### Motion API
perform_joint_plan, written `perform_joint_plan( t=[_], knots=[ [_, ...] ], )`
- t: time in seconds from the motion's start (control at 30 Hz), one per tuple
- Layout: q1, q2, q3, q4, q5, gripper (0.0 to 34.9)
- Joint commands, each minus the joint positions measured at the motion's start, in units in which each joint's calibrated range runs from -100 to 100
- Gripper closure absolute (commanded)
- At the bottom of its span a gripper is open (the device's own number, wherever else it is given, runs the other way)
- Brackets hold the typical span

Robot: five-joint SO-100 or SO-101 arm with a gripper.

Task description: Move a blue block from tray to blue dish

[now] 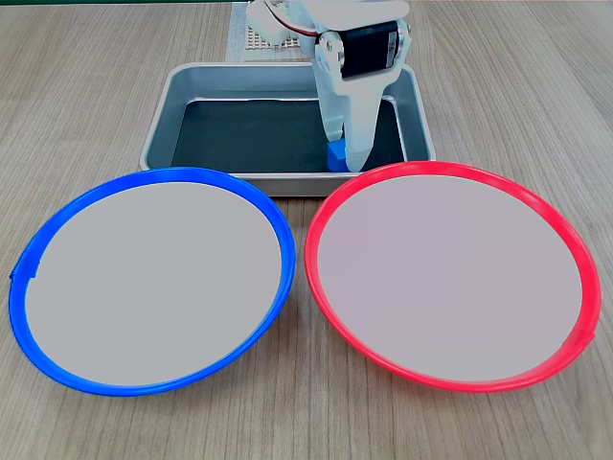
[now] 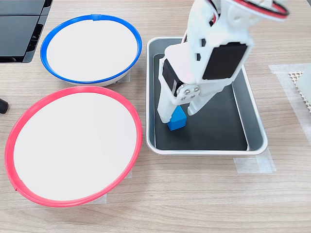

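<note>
Grab step looks underway: the gripper [image 2: 176,116] is dropped onto the block [image 2: 178,122] in the tray [image 2: 255,126], grip can't really be told, then it'd need lifting and carrying over to the blue dish [image 2: 48,41]

Bright blue block [image 1: 337,156] [image 2: 177,120], plain-faced, showing beneath white gripper [image 1: 342,144] [image 2: 176,114]. Black panels set into the white arm housing [image 2: 221,58], red and white wires at its top. Silver-grey tray [image 1: 161,115] [image 2: 255,121] with a flat black bottom. Bright blue rim around a pale grey-white centre on the blue dish [image 1: 29,254] [image 2: 48,41], at the first exterior view's left. Bright red rim around the same pale centre on the red dish [image 1: 575,251] [image 2: 12,141], at the first exterior view's right. Light wood-grain table [image 1: 77,86] [image 2: 194,204], beige-grey streaks. White mesh-patterned mat [image 1: 247,38] [image 2: 295,77] at the arm's base. Dark, near-black panels [image 2: 19,29] at the second exterior view's far left corner.
</note>
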Motion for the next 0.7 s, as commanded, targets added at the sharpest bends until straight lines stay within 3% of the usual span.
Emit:
perform_joint_plan(
  t=[0.0, 0.03, 0.13, 0.27, 0.37, 0.47, 0.67],
  knots=[
    [-0.97, 0.55, -1.57, -1.18, 0.24, 26.7],
    [-1.16, 0.64, -1.75, -1.34, 0.39, 33.8],
    [-1.54, -1.49, -1.93, 0.89, 0.73, 34.7],
    [-1.35, -9.08, -4.21, 9.88, 1.42, 34.7],
    [4.30, -14.12, -12.31, 14.92, 0.05, 34.8],
    [10.51, -12.50, -18.50, 12.94, -1.66, 34.8],
    [19.92, -0.47, -24.97, -1.67, -3.27, 34.7]
  ],
)
